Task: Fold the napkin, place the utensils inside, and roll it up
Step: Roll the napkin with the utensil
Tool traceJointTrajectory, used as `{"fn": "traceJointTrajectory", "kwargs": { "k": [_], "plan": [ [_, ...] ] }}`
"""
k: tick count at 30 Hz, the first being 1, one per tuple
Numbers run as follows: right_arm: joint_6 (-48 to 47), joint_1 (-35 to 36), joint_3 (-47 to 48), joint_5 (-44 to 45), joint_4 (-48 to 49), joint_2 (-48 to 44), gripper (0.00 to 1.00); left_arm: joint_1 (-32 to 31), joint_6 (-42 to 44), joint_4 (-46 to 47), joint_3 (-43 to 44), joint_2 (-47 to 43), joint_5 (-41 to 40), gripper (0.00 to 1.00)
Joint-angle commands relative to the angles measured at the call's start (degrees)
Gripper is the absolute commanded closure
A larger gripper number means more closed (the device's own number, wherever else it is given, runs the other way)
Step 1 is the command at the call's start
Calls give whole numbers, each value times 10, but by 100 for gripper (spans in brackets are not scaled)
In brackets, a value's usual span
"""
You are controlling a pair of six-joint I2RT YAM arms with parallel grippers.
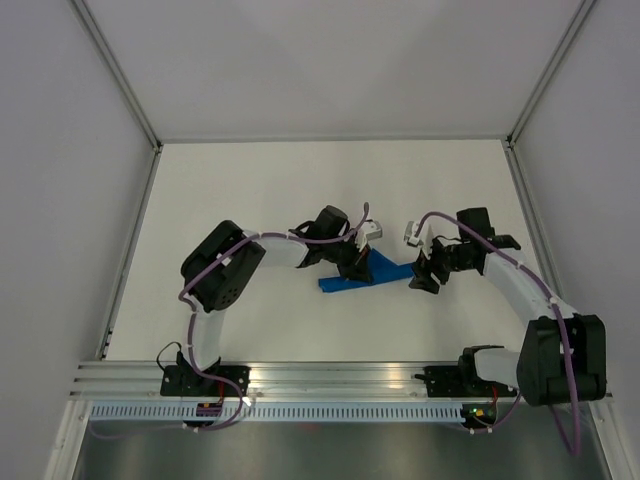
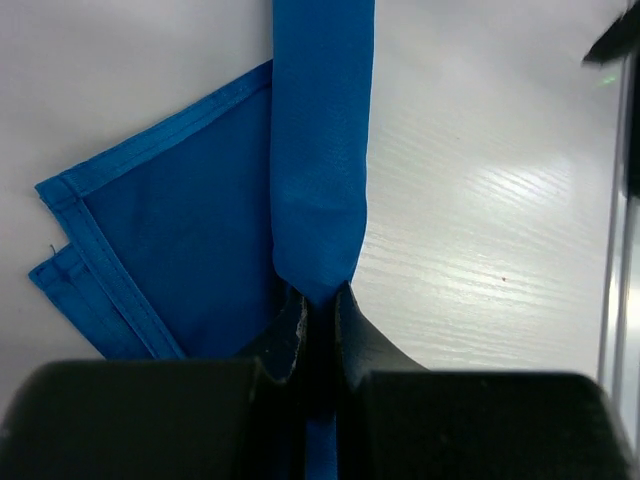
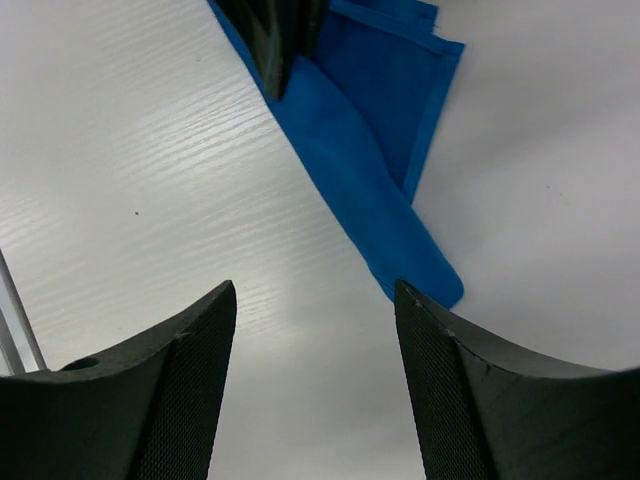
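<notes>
The blue napkin [image 1: 362, 275] lies on the white table between my two grippers, partly rolled into a narrow strip. In the left wrist view the rolled strip [image 2: 322, 150] runs away from me, with a flat folded corner [image 2: 170, 250] spread to its left. My left gripper [image 2: 318, 293] is shut on the middle part of the roll; it also shows in the top view [image 1: 357, 266]. My right gripper [image 3: 315, 290] is open and empty, just short of the roll's far rounded end [image 3: 425, 270]; in the top view [image 1: 423, 278] it sits right of the cloth. The knife is hidden.
The white table [image 1: 250, 200] is walled by pale panels at the back and sides. A metal rail [image 1: 330, 375] with both arm bases runs along the near edge. The left gripper's dark fingers [image 3: 272, 40] show at the top of the right wrist view.
</notes>
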Motion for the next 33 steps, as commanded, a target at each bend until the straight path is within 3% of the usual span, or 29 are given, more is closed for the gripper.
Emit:
{"fn": "traceJointTrajectory", "kwargs": {
  "k": [1,5,10,19,25,28,31,32,33],
  "plan": [
    [2,49,-65,39,154,-69,30,14,-21,-189,-8,64,22,98],
    [29,149,-136,118,259,-108,29,26,-34,-239,27,82,47,98],
    [32,228,-176,182,339,-92,28,31,-57,-285,64,106,58,98],
    [39,339,-210,255,393,-66,28,33,-75,-311,91,131,67,98],
    [36,369,-208,284,413,-3,32,33,-76,-314,96,134,73,98],
    [30,369,-206,288,428,24,38,35,-74,-315,100,137,78,98],
    [27,368,-203,289,423,41,54,36,-69,-319,102,139,85,95],
    [26,368,-200,290,420,46,63,38,-68,-320,103,138,87,94],
    [25,369,-198,290,405,51,66,39,-68,-320,103,135,88,86]
  ]
}}
